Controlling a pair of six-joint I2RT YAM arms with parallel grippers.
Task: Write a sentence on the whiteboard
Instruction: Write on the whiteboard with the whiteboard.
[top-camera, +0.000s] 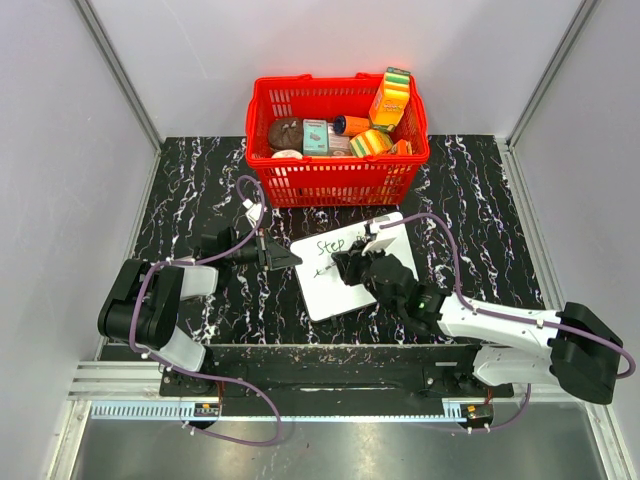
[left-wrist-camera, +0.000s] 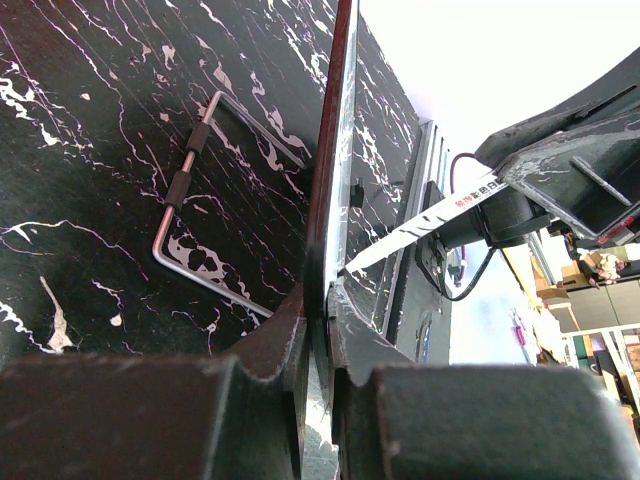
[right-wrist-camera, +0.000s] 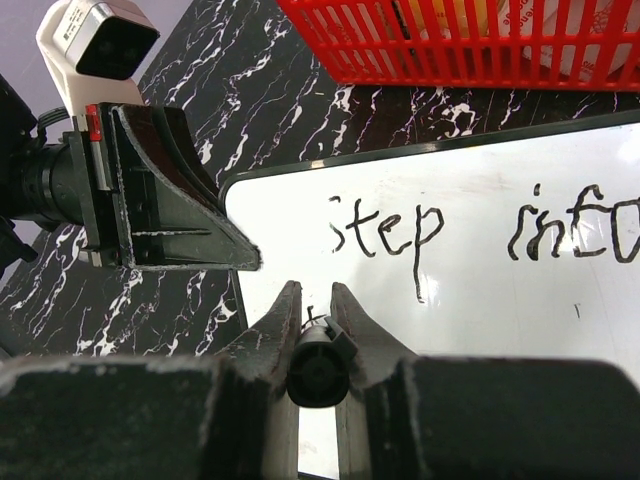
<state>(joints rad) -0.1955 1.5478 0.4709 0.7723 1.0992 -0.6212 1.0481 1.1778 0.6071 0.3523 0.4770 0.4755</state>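
Holding colourful boxes, red basket stands behind whiteboard.

In the top view the right gripper and its arm covered much of the whiteboard, so of the sentence only "Step" could be read. In the right wrist view the second word ran off the right edge, the red basket was cut by the top edge, and the marker showed only its butt end, tip hidden.
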